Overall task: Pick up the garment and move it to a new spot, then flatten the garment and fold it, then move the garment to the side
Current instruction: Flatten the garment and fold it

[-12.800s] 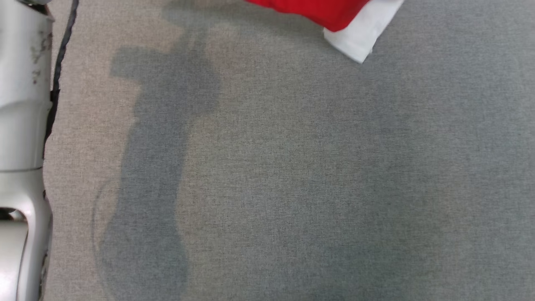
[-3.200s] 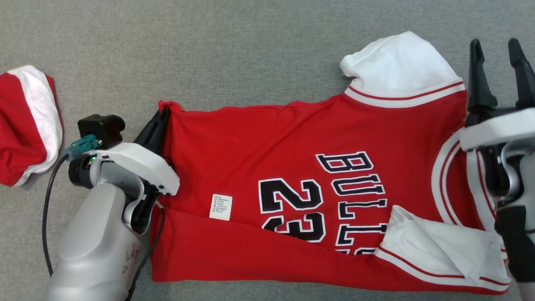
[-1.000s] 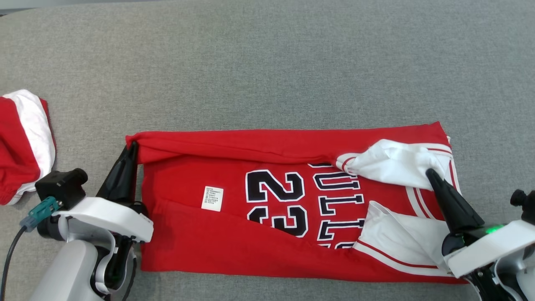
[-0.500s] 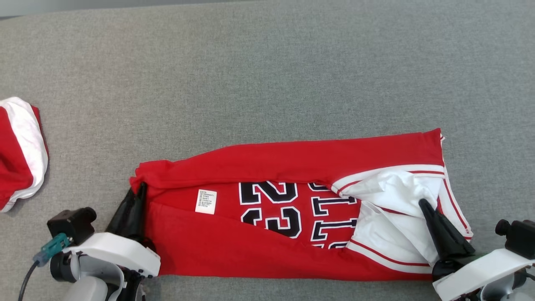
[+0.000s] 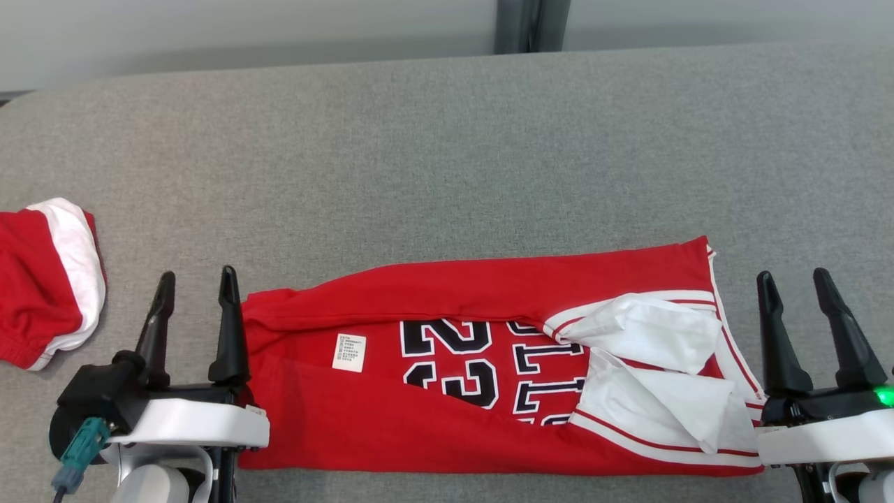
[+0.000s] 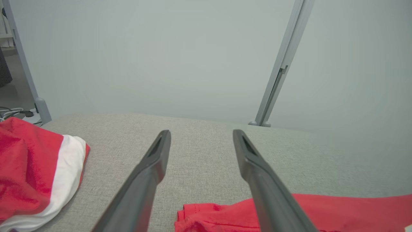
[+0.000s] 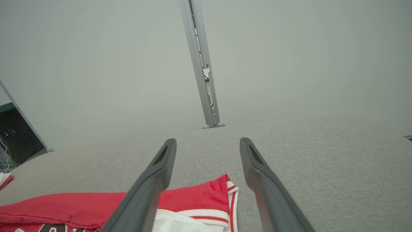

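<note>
The garment (image 5: 454, 293) is a red jersey with black "23" lettering and white sleeves, lying as a long folded band across the near part of the grey surface (image 5: 447, 154). Its far long edge is folded over toward me, and a small white label (image 5: 349, 351) shows. My left gripper (image 5: 194, 279) stands open just off the jersey's left end, holding nothing; that red end (image 6: 222, 214) lies low between its fingers in the left wrist view. My right gripper (image 5: 795, 279) stands open beside the right end, also empty, with the jersey's striped corner (image 7: 219, 193) below it.
A second red-and-white garment (image 5: 42, 279) lies bunched at the left edge of the surface, also in the left wrist view (image 6: 35, 170). A pale wall with a grey upright post (image 5: 531, 24) runs behind the surface's far edge.
Both grippers have opened and let go of the jersey's ends, and now point forward beside it. The far edge stays folded over. The head camera has tilted up, showing the wall.
</note>
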Robot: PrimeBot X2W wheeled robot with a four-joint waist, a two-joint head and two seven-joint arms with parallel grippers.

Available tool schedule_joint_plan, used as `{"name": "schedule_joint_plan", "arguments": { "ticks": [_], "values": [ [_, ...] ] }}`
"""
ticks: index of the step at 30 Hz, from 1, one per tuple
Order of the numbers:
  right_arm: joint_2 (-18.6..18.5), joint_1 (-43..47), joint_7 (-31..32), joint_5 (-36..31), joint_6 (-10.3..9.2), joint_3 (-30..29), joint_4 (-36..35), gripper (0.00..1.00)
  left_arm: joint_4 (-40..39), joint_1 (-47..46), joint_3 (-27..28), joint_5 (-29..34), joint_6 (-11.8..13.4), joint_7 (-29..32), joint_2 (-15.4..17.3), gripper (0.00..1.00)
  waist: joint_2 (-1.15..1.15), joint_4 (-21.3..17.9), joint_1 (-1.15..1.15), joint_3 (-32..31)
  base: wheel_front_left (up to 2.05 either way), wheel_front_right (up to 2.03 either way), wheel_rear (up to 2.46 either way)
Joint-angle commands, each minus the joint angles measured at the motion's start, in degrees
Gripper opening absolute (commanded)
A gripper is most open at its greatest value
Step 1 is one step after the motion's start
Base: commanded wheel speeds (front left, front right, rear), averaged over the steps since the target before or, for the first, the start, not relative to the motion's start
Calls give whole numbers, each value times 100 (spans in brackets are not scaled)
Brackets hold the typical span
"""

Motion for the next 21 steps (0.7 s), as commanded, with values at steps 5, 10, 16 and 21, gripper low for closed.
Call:
{"name": "schedule_joint_plan", "arguments": {
  "ticks": [5,10,16,21],
  "values": [
    [250,212,-39,-663,1,-269,-109,100,-440,357,352,614,-19,-29,-270,100,0,53,0,-274,0,0,0],
    [371,492,-41,-957,1,-323,35,100,-363,722,485,1005,-182,-32,-419,100,0,89,0,-469,0,0,0],
    [429,641,-39,-1090,1,-360,197,100,-201,882,565,1265,-436,-32,-485,100,0,139,0,-528,0,0,0],
    [436,602,-39,-1113,1,-363,265,100,-115,799,641,1368,-594,-33,-549,100,0,162,0,-502,0,0,0]
  ]
}}
